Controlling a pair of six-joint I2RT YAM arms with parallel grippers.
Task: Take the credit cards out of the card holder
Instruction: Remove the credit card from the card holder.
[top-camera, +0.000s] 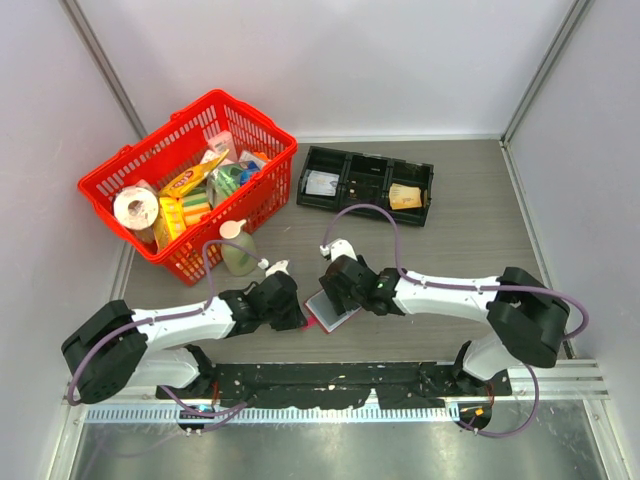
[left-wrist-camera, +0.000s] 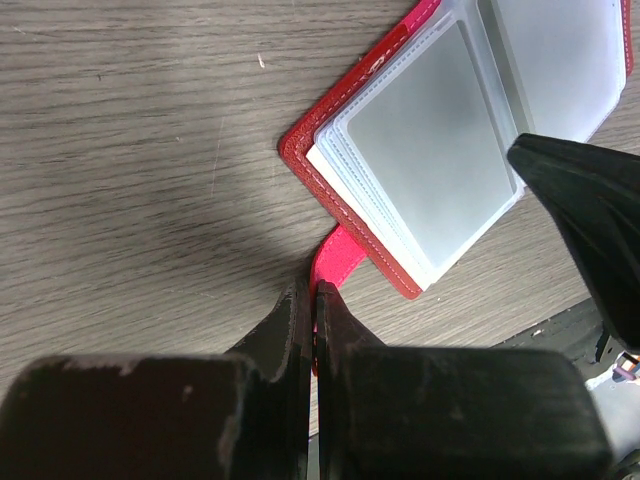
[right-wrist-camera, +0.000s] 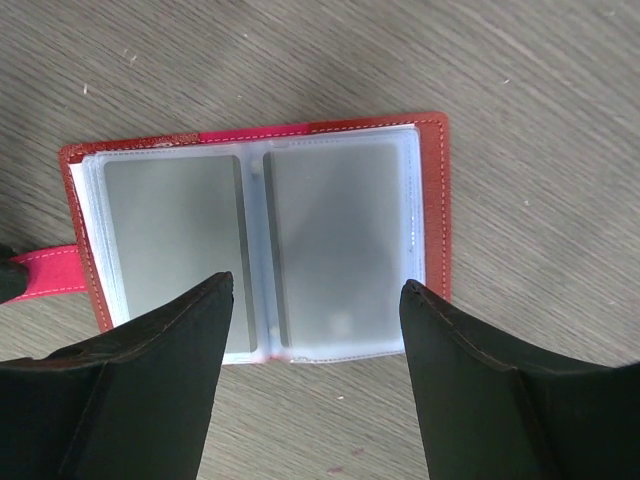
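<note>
My left fingers (left-wrist-camera: 313, 292) are pressed together on the snap tab (left-wrist-camera: 338, 258) of the card holder (right-wrist-camera: 432, 200), pinching it. The card holder lies open and flat on the tabletop (right-wrist-camera: 520, 80), between my two arms. My right fingers (right-wrist-camera: 315, 288) are spread wide over the open pages, one at each side; whether they touch the sleeves I cannot tell. The grey credit cards (right-wrist-camera: 335, 235) sit inside the clear sleeves, one on each page.
</note>
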